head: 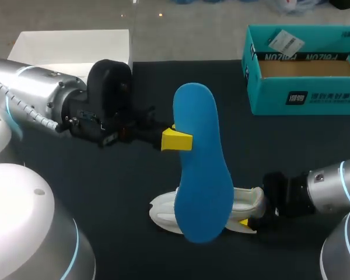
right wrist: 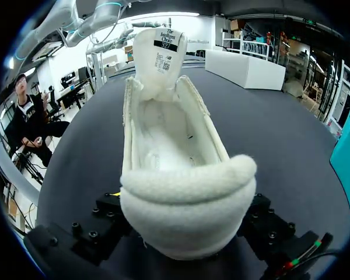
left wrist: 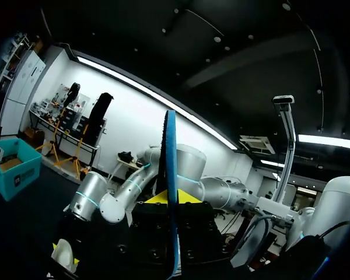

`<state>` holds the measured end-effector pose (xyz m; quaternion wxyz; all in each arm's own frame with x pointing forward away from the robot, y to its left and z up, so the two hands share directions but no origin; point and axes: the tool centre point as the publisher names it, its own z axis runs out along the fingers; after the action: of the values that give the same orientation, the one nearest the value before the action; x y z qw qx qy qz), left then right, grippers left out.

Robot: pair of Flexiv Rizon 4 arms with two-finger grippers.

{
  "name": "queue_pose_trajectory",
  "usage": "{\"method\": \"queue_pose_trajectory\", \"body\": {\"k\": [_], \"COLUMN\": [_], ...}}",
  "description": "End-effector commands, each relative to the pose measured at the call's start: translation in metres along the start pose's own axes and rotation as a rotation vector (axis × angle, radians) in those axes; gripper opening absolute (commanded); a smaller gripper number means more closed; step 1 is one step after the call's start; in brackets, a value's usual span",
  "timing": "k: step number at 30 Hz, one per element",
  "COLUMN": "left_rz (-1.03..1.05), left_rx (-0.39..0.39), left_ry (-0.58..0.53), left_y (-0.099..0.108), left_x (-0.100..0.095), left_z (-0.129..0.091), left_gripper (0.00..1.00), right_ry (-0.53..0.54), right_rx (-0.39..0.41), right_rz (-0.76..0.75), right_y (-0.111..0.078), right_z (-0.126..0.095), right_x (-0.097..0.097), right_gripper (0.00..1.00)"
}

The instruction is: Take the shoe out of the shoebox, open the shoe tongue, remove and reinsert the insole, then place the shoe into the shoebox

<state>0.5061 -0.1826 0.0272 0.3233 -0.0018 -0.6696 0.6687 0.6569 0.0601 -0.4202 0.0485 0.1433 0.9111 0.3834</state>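
Black table point(head: 105, 192), teal shoebox point(head: 303, 93) at its far right corner. Left gripper point(head: 176, 140) pinches an upright blue insole point(head: 201, 169); right gripper point(head: 252, 219) clamps the heel of a white sneaker point(head: 249, 199).

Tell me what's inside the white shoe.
Only pale fleecy lining shows inside the shoe; no insole lies there. The blue insole is out, held by the left gripper. The toe end is hidden under the raised tongue.
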Motion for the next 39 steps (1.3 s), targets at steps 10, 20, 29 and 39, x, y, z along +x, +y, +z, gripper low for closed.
{"method": "queue_pose_trajectory", "body": {"k": [10,20,29,39], "left_rz": [-0.01,0.009,0.004,0.001], "left_rx": [-0.07,-0.051,-0.055,-0.054], "left_ry": [-0.018,-0.101,-0.111,-0.115], "left_y": [-0.028,-0.033,-0.033,-0.032], "left_x": [-0.015,-0.004,-0.002,-0.002], "left_z": [0.017,0.017,0.015,0.014], "left_gripper": [0.0,0.0,0.0,0.0], "right_ry": [-0.002,-0.002,-0.002,-0.002], "right_rx": [0.003,0.003,0.003,0.003], "right_rz": [0.0,0.0,0.0,0.0], "right_y": [-0.001,-0.001,-0.001,-0.001], "right_z": [0.002,0.002,0.002,0.002], "right_x": [0.001,0.001,0.001,0.001], "right_gripper": [0.0,0.0,0.0,0.0]}}
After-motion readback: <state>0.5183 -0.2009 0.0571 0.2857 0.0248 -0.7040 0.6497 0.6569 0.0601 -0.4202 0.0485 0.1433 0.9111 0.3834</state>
